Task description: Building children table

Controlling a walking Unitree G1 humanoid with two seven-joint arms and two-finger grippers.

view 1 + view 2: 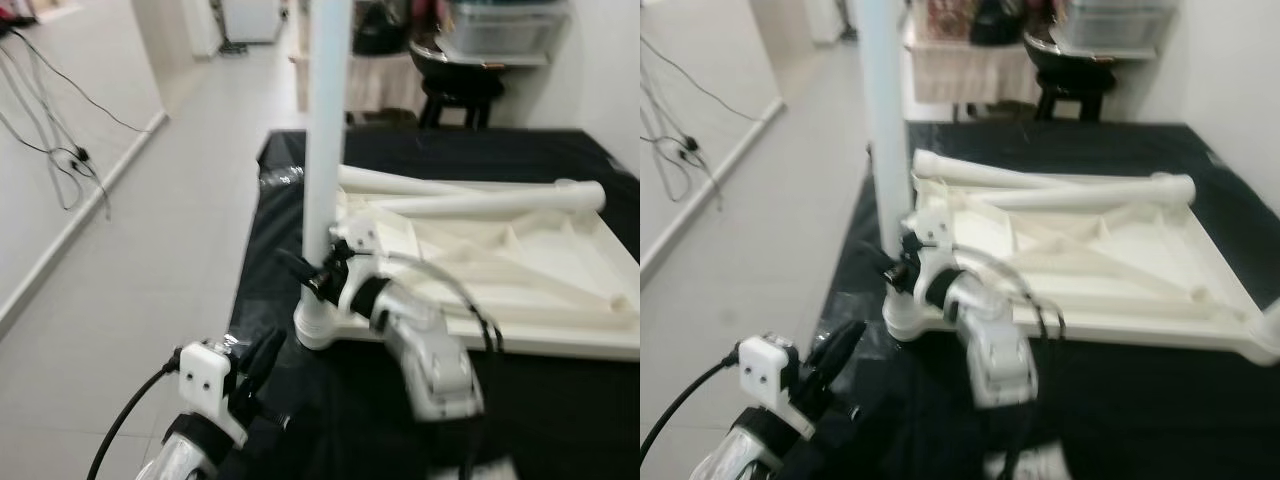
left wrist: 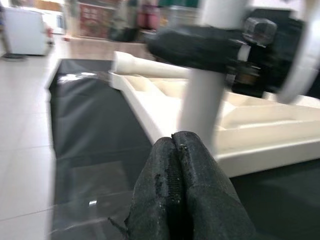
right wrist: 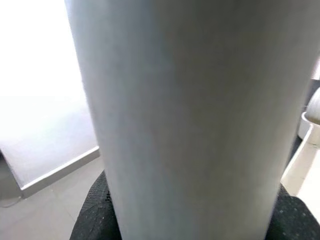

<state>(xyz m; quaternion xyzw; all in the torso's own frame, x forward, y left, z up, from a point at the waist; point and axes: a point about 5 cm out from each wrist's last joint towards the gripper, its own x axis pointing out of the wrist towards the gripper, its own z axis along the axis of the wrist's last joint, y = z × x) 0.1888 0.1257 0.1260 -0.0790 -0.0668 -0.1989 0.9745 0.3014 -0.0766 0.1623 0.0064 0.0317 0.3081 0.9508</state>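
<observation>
Lying upturned on black plastic sheet (image 1: 560,400) over a table: white plastic tabletop (image 1: 520,260); right gripper (image 1: 318,272) fingers clamp upright white leg (image 1: 325,150); left gripper (image 2: 175,192) fingers pressed together.

Table leg (image 1: 326,120): smooth white plastic, faintly glossy. Upturned tabletop (image 1: 520,265): matt cream plastic. Black sheet (image 1: 560,400): shiny film. Floor (image 1: 150,230): glossy pale tile. Left tool (image 2: 182,150) fingers: rough black rubber.

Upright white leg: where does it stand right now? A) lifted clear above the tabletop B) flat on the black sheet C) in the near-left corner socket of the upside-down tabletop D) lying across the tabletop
C: the leg stands upright with its foot in the corner socket of the tabletop, and the right gripper is closed around it low down.
</observation>
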